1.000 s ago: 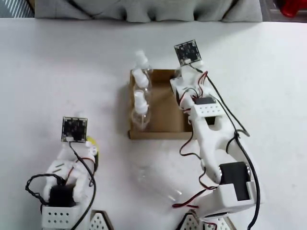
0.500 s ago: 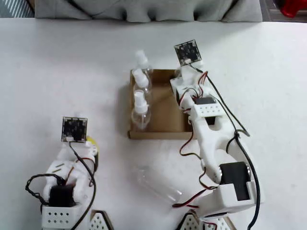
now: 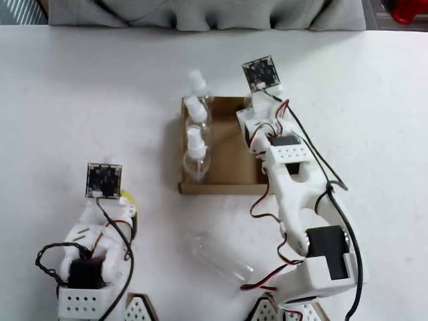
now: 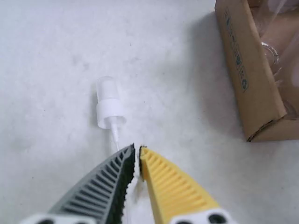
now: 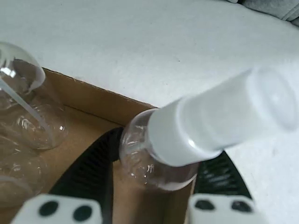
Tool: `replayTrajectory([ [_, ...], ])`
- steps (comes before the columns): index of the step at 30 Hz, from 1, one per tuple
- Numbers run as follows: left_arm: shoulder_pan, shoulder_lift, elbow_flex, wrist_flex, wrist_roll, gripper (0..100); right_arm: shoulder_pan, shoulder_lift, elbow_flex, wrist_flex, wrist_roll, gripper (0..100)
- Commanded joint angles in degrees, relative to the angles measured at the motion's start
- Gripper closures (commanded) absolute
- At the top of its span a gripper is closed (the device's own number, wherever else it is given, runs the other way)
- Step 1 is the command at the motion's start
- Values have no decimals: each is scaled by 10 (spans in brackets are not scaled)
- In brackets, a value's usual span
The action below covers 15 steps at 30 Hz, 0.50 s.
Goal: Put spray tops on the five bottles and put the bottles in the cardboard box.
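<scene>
The cardboard box [image 3: 231, 164] lies mid-table with three spray-topped bottles [image 3: 196, 144] along its left side. My right gripper [image 3: 253, 120] hangs over the box's far right corner, shut on a clear bottle [image 5: 156, 161] that carries a white spray top [image 5: 219, 116]. One uncapped clear bottle [image 3: 221, 257] lies on the table in front of the box. Near the front left, my left gripper [image 4: 137, 150] is shut. A loose spray top [image 4: 108, 106] lies just ahead of it, its thin tube running up to the dark fingertip.
The box's side wall [image 4: 247, 79] stands apart from the left gripper, with bare white table between them. Grey cushions [image 3: 200, 13] line the table's far edge. Red and black wires [image 3: 267, 200] trail along the right arm.
The uncapped bottle in front of the box looked blurred a second ago and now lies still. Both arms have barely moved.
</scene>
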<state>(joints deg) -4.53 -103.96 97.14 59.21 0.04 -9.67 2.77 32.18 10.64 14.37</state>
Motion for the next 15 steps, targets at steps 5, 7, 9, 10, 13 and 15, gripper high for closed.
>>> replayTrajectory([
  [5, -5, -9, -2, 0, -6, 980, -12, -1, -6, -5, 5, 872],
  [7, -5, -9, -2, 0, -6, 980, -15, -1, -5, -5, 5, 872],
  [9, -5, -9, -2, 0, -6, 980, -20, -1, -4, -5, 5, 872],
  [10, -4, -9, -2, 0, -6, 980, -20, -1, -4, -5, 5, 872],
  [13, -4, -9, -2, 0, -6, 980, -21, -1, -4, -5, 5, 872],
  [15, -4, -9, -2, 0, -6, 980, -21, -1, -4, -5, 5, 872],
])
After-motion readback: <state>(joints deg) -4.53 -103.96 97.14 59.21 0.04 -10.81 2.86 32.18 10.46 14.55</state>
